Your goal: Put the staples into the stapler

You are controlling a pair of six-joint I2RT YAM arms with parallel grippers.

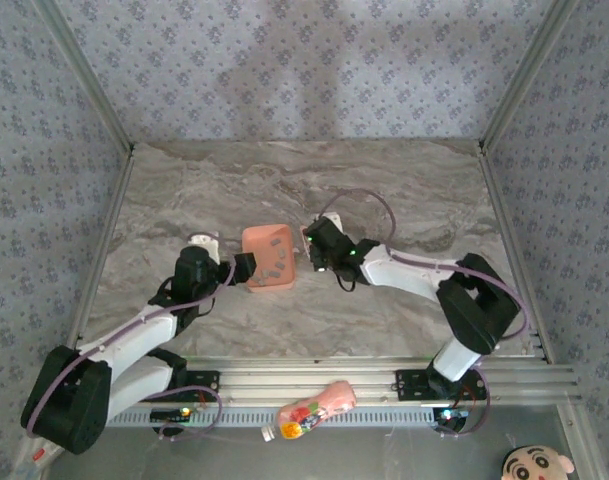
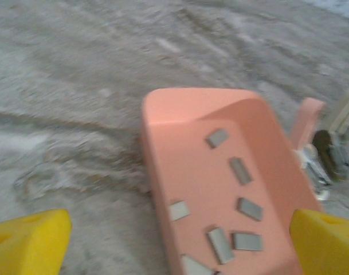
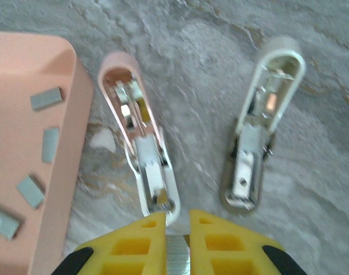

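- left gripper (image 1: pixel 243 267): fingers spread wide either side of the salmon tray (image 2: pixel 163 149), gripping nothing
- spare staples (image 2: pixel 242 171) lie loose in that tray
- pink stapler (image 3: pixel 141 150) lies flipped open just right of the tray
- right gripper (image 3: pixel 177 220) is pinched on a staple strip (image 3: pixel 177 255) at the stapler's near end. Looks like the loading step, next it needs lining up with the channel
- bottle (image 1: pixel 309 408) label is too small to read

No legible txt, nos. or brands; colourful label (image 1: pixel 302 414) on pink bottle (image 1: pixel 329 400) too small/blurry.
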